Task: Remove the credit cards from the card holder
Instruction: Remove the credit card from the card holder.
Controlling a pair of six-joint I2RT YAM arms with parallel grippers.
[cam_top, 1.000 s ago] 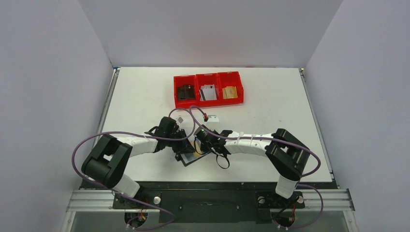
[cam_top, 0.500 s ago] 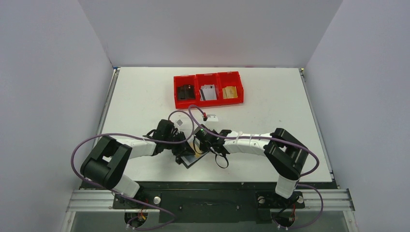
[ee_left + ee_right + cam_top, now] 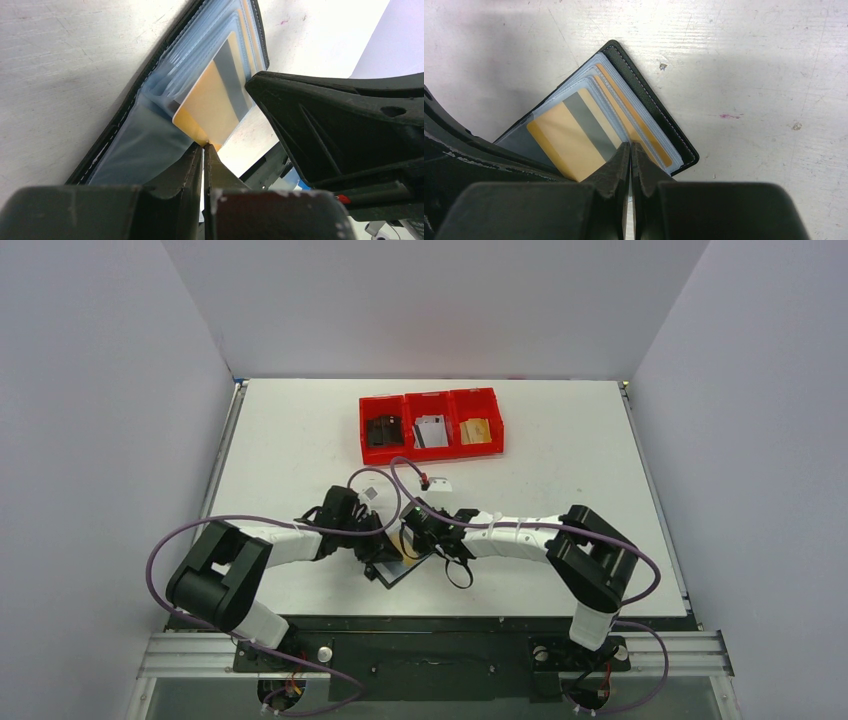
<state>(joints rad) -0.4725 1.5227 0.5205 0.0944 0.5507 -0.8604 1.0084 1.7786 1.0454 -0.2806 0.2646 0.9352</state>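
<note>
The black card holder (image 3: 398,567) lies open near the table's front, between both grippers. Its clear bluish sleeves (image 3: 135,155) fan out. A gold credit card (image 3: 212,102) with a grey stripe sticks partway out of a sleeve. My left gripper (image 3: 204,145) is shut, and the card's near corner sits right at its fingertips. My right gripper (image 3: 630,145) is shut too, its tips down on the sleeves beside the same gold card (image 3: 569,137). I cannot tell whether it pinches a sleeve. Another gold card (image 3: 646,130) stays inside a sleeve by the holder's black edge (image 3: 651,112).
A row of three red bins (image 3: 432,424) stands at the back, holding a black card (image 3: 383,430), a grey one (image 3: 432,431) and a gold one (image 3: 476,430). A small white piece is part of the right gripper. The right gripper's body (image 3: 350,125) looms close beside my left fingers.
My left gripper's jaws have closed onto the gold card's corner. Both arms have shifted only slightly, and the card holder stays in place.
</note>
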